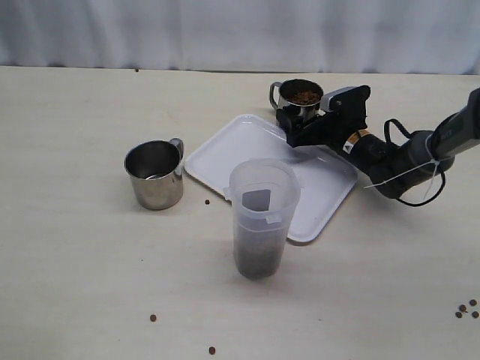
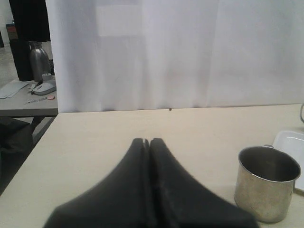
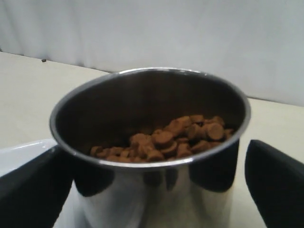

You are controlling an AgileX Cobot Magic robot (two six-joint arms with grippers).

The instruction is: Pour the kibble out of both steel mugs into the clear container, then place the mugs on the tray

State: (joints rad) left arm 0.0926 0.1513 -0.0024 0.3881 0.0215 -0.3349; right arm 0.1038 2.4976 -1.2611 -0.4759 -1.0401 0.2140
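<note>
One full mug (image 3: 156, 204) between spread right fingers (image 3: 273, 185) | left fingers (image 2: 128, 190) pressed together | tray (image 1: 225, 154) beside

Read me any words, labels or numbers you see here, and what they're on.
Nothing here can be read.
Label patch on the clear container: no legible print.
Orange sticker on the right arm: too small to read.

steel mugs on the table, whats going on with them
The right gripper has its open jaws around the steel mug that holds kibble, by the far corner of the tray. The other mug sits empty beside the tray, and the clear container already holds some. The left gripper is shut, holding nothing.
</note>
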